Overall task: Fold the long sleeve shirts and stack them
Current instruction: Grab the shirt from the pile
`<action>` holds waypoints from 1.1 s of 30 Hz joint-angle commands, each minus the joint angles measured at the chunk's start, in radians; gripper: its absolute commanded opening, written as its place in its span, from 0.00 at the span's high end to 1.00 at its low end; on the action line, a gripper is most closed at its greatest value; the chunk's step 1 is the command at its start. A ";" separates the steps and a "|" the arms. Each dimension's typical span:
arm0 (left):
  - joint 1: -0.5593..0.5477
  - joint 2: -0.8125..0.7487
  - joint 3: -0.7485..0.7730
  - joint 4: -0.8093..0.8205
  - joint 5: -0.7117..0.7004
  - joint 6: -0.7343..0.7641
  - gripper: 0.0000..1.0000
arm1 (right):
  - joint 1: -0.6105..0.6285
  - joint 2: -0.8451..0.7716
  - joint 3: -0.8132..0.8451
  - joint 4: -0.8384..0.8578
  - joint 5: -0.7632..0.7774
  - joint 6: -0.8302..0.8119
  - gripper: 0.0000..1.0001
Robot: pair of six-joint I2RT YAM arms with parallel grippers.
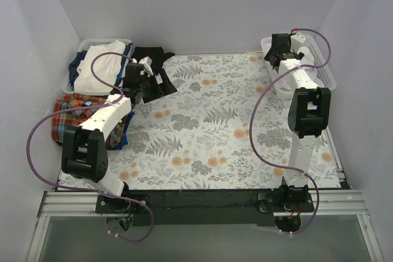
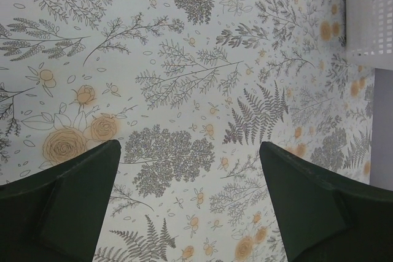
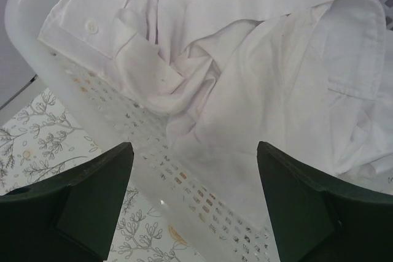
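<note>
The right tool [image 3: 193, 148] hangs with its jaws spread wide and nothing between them. It is just above a crumpled plain white shirt of thin fabric [image 3: 245, 78], one buttoned cuff showing. That shirt lies heaped inside a white perforated plastic basket [image 3: 202, 207] at the far right corner of the desk [image 1: 209, 127], which has a grey fern and orange flower print.

The left tool [image 2: 190, 146] is also wide and empty, hanging over the printed cover near a small black garment [image 1: 153, 59]. The red, orange and blue plaid shirt [image 1: 64, 115] lies folded at the desk's left edge, beside the left arm.
</note>
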 commanded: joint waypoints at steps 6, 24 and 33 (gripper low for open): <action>-0.004 -0.051 -0.011 -0.027 -0.010 0.031 0.02 | -0.108 0.000 0.037 -0.057 0.033 0.177 0.11; -0.002 -0.059 -0.023 -0.058 -0.027 0.031 0.02 | -0.136 0.155 0.065 -0.142 -0.074 0.185 0.18; -0.002 -0.065 -0.023 -0.058 -0.016 0.039 0.02 | -0.126 0.132 0.051 -0.197 -0.088 0.234 0.99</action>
